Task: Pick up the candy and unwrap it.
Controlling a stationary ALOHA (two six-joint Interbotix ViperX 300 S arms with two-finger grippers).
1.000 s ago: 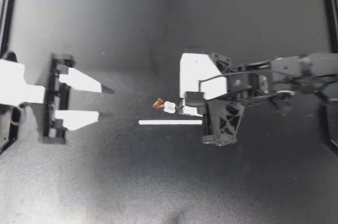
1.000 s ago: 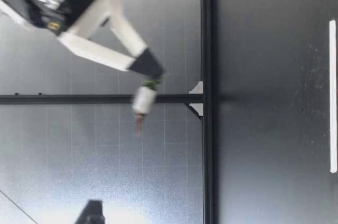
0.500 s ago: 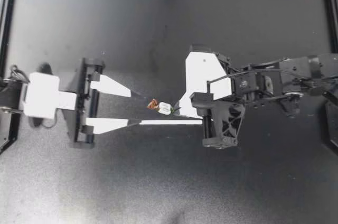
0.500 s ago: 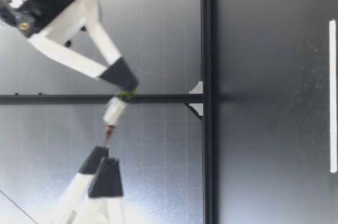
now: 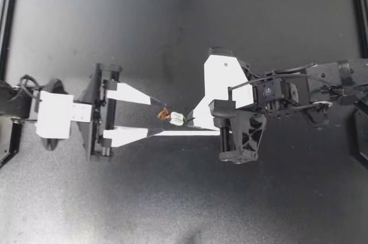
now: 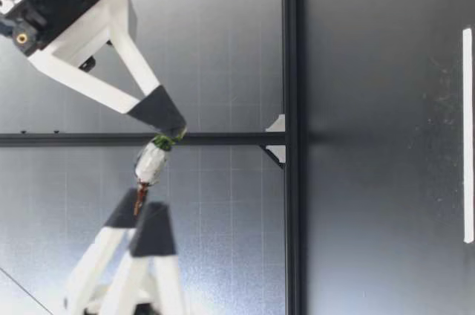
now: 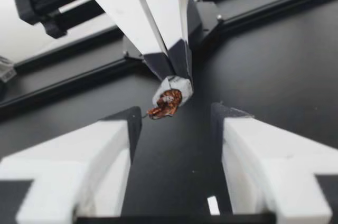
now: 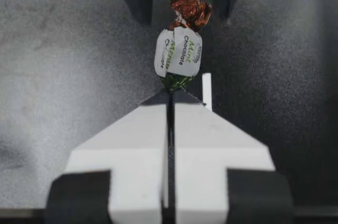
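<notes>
Candy: you held it above the table, green twist pinched in your right gripper, brown twist pointed left at the parted tips of your left gripper, likely so it could pull.

The candy's green twisted end was mostly hidden between the pinched fingertips of my right gripper. That gripper and my left gripper covered both ends of the white strip. In the low view the left gripper's base was cut off.
</notes>
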